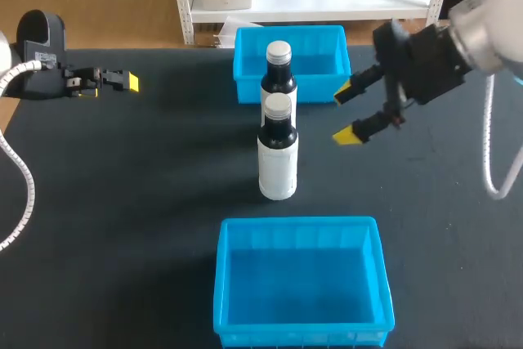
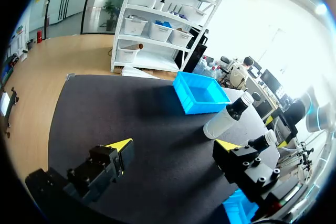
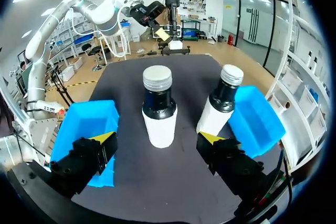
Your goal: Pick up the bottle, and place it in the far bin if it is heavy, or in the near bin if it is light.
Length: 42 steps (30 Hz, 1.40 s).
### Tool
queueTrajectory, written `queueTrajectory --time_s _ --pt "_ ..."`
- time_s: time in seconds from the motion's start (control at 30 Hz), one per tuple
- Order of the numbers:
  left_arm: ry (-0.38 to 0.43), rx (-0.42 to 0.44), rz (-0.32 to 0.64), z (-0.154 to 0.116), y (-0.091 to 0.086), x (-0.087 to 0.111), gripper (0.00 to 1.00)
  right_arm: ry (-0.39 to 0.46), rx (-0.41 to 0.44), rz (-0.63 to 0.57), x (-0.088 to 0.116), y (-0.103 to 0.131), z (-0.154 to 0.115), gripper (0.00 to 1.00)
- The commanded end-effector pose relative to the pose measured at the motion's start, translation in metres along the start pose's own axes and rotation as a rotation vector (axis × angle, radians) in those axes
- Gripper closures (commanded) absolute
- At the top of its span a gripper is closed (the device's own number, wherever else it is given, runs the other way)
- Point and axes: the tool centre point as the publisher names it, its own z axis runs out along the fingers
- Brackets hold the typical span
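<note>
The front bottle [image 1: 278, 161] stands upright on the black table [image 1: 163, 169] between two blue bins, and neither bin holds a bottle. The far bin [image 1: 327, 42] lies behind it and the near bin [image 1: 298, 284] in front. A second bottle [image 1: 279, 71] stands just behind it, outside the far bin. Right of the front bottle the right gripper [image 1: 350, 114] hangs with its fingers spread wide, holding nothing. Well to its left the left gripper [image 1: 122, 82] is also spread and holds nothing.

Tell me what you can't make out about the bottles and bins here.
Head view: lower body of the far bottle, hidden behind the near bottle.
Left wrist view: the near bottle below its cap, hidden behind a finger of the left gripper.
Head view: part of the far bin floor, hidden behind the far bottle.
All views: how full either bottle is; their bodies are opaque.
</note>
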Motion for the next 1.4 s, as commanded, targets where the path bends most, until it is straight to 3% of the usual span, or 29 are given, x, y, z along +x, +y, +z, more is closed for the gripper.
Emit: queueTrajectory --time_s 0.03,0.87,1.4 --pt "0.0 0.0 0.0 0.0 0.0 0.0 0.0 -0.006 -0.023 -0.006 -0.004 -0.007 0.021 0.0" --pt "0.0 0.0 0.0 0.0 0.0 0.0 0.0 -0.137 -0.096 -0.032 -0.038 -0.007 0.064 0.0" --pt "0.0 0.0 0.0 0.0 0.0 0.0 0.0 -0.152 -0.126 -0.042 -0.05 -0.005 0.083 0.0"
